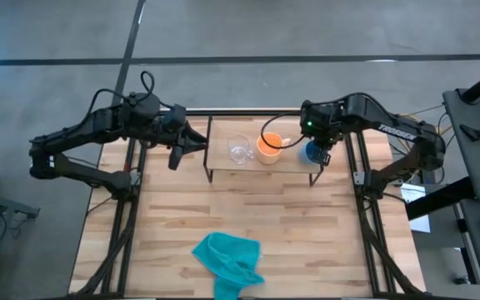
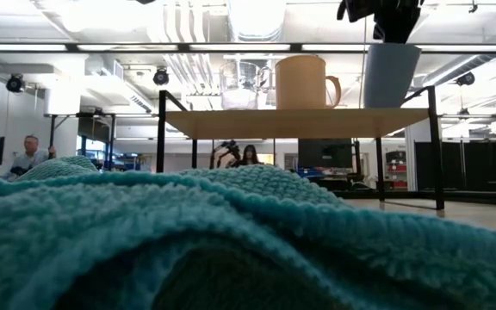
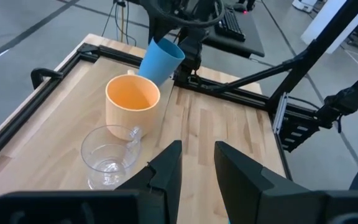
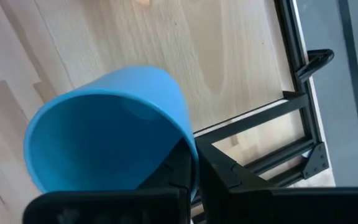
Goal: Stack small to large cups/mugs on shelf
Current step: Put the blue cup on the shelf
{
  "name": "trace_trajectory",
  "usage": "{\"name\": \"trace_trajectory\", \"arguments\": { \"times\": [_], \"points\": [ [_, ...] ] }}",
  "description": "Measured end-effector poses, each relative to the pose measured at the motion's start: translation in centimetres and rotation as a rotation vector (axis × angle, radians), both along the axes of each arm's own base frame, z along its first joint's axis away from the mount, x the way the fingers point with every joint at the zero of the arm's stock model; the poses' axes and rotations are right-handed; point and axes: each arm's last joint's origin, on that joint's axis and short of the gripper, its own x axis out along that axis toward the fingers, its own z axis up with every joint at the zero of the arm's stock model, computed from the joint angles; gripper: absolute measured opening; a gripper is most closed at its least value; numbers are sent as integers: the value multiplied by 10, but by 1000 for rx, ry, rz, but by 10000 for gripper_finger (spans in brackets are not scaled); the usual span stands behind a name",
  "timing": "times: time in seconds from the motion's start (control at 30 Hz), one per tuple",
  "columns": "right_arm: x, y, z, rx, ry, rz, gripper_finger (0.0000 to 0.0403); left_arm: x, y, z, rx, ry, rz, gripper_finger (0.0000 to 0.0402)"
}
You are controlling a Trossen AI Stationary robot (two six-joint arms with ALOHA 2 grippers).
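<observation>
The right end effector is clenched on the rim of the blue cup, holding it tilted and lifted over the right end of the shelf. On the shelf stand the orange mug and, just left of it, the glass cup. The left end effector hangs off the shelf's left end, fingers parted, holding nothing. A teal cloth lies on the table, at its near edge.
</observation>
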Motion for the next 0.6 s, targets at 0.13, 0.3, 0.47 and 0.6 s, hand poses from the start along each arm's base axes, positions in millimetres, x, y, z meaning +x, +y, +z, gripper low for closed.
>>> {"name": "trace_trajectory", "arguments": {
  "times": [0.13,0.3,0.47,0.6],
  "points": [
    [6,-2,-4,0,21,23,9,4,1,-2,-2,12,0,81],
    [10,-3,-4,-19,23,26,9,6,1,-3,-2,17,-1,81],
    [12,-5,-1,-54,6,18,9,6,1,-3,1,17,-2,81],
    [14,-5,-2,-58,7,24,15,6,1,-3,2,17,-3,81]
  ]
}}
